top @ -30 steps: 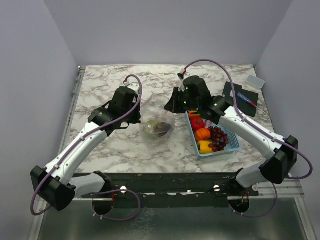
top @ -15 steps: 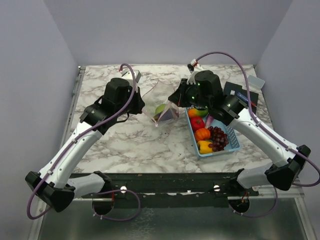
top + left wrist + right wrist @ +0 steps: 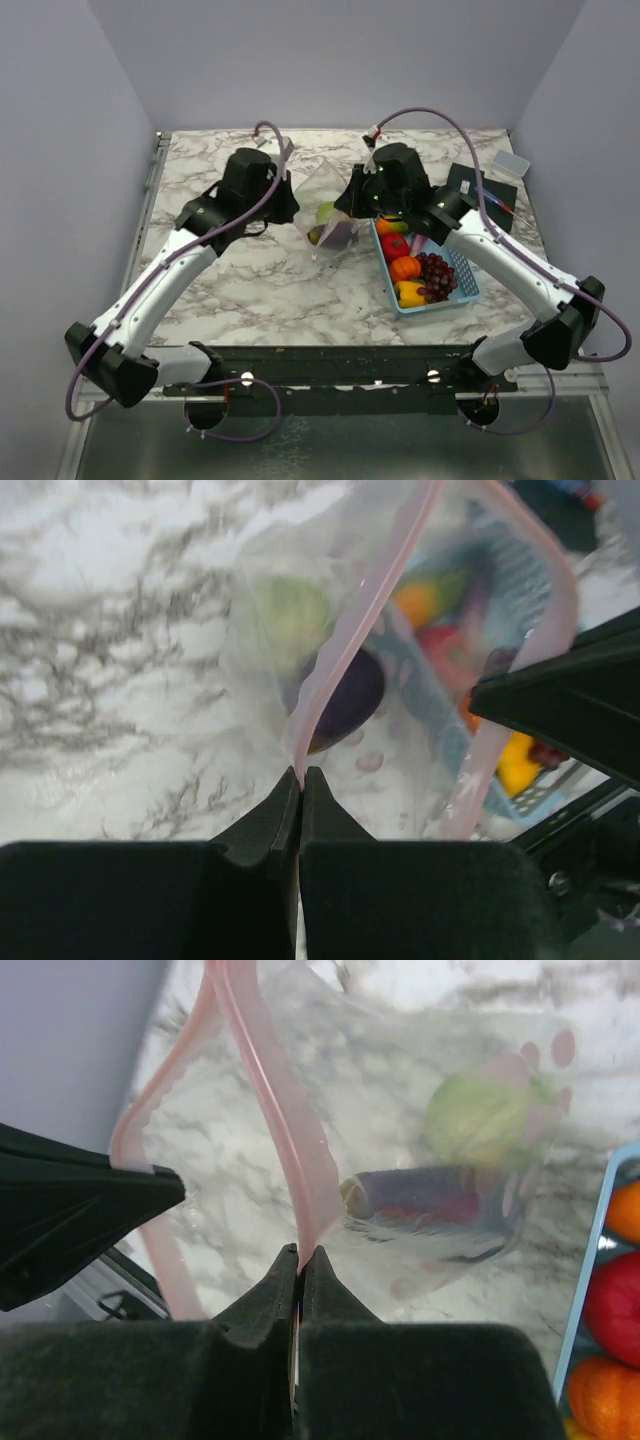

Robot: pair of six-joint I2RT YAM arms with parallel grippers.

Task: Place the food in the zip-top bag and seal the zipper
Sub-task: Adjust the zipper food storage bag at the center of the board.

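**Holding the bag's mouth up between two pinches**

The left fingers point(image 3: 292, 792) and right fingers point(image 3: 290, 1266) are each clamped tight on the pinkish zipper point(image 3: 370, 590) of the zip-top bag point(image 3: 328, 205), which hangs between them. The cabbage point(image 3: 290, 615) and eggplant point(image 3: 350, 695) sit inside, below both pinches. To the right fingers' side, the basket point(image 3: 470, 290) holds the tomato point(image 3: 394, 247), pumpkin point(image 3: 405, 268), pepper point(image 3: 410, 293) and grapes point(image 3: 436, 275). Filling looks part done. Next, one pinch probably has to let go to fetch more food while the other holds the mouth open.

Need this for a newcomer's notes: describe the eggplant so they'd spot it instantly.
Over the marble table, find the clear zip-top bag held between the left claw and right claw, left of the blue basket. Two items sit inside: the eggplant is the dark purple, elongated one beside the round green cabbage.
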